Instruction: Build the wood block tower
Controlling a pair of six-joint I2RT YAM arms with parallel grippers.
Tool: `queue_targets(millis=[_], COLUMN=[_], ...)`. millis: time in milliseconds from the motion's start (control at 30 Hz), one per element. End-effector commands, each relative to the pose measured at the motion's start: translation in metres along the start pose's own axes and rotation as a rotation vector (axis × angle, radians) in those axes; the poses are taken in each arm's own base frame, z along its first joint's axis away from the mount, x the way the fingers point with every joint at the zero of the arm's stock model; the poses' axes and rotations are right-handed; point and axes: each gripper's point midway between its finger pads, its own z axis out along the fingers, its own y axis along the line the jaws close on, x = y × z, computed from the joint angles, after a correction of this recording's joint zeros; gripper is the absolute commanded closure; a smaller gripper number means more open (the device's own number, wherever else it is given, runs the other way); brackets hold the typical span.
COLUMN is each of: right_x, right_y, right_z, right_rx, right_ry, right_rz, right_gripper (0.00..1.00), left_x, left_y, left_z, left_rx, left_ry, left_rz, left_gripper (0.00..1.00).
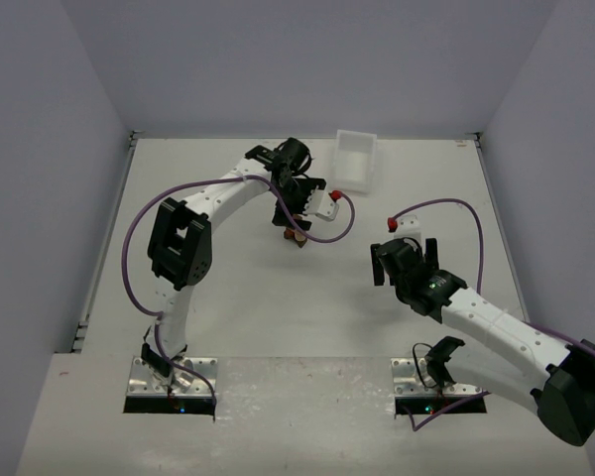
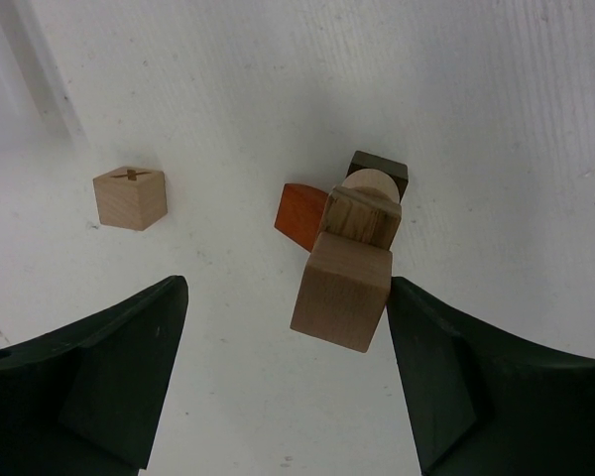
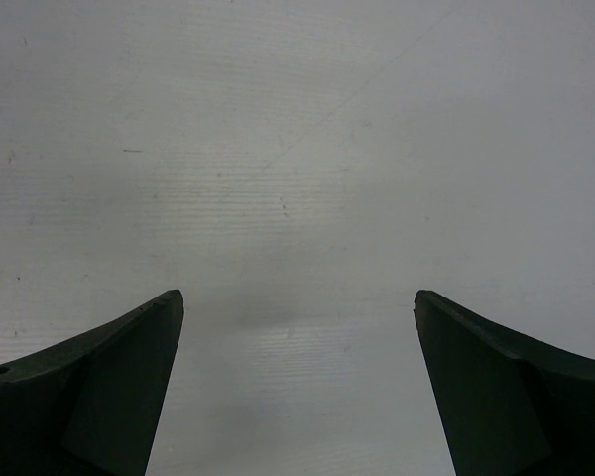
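The tower (image 2: 342, 293) is a few blocks up, with one loose cube (image 2: 129, 197) beside it left to stack. Left pincer (image 2: 288, 281) is open over the tower, empty; right pincer (image 3: 298, 293) is wide open and empty too.

On the overhead camera I see a white tray (image 1: 355, 164) on the far side of the desk (image 1: 238, 297), a little right of centre. Its long side runs away from me and its far end sits near the back wall (image 1: 307, 59). A left wall (image 1: 40, 178) and a right wall (image 1: 565, 149), both pale grey-lilac, close in the sides. The desk's near strip looks lighter and scuffed. On the right wrist camera the desk (image 3: 297, 149) shows white with faint specks and fine lines.
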Motion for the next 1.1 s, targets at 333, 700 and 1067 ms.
queue_targets(millis=[333, 700, 1067], right_x=[-0.021, -0.055, -0.106], right_y=[0.007, 0.041, 0.070], right_z=[-0.007, 0.000, 0.024], right_rx=[-0.048, -0.280, -0.366], right_ry=[-0.052, -0.094, -0.015], right_rz=[0.053, 0.130, 0.305], right_gripper=[0.01, 0.01, 0.01], left_x=[-0.045, -0.116, -0.018], left_y=[-0.004, 0.010, 0.020], left_z=[-0.054, -0.153, -0.232], left_rx=[-0.071, -0.396, -1.169], left_ry=[-0.120, -0.446, -0.689], left_rz=[0.025, -0.277, -1.520], left_gripper=[0.11, 0.00, 0.00])
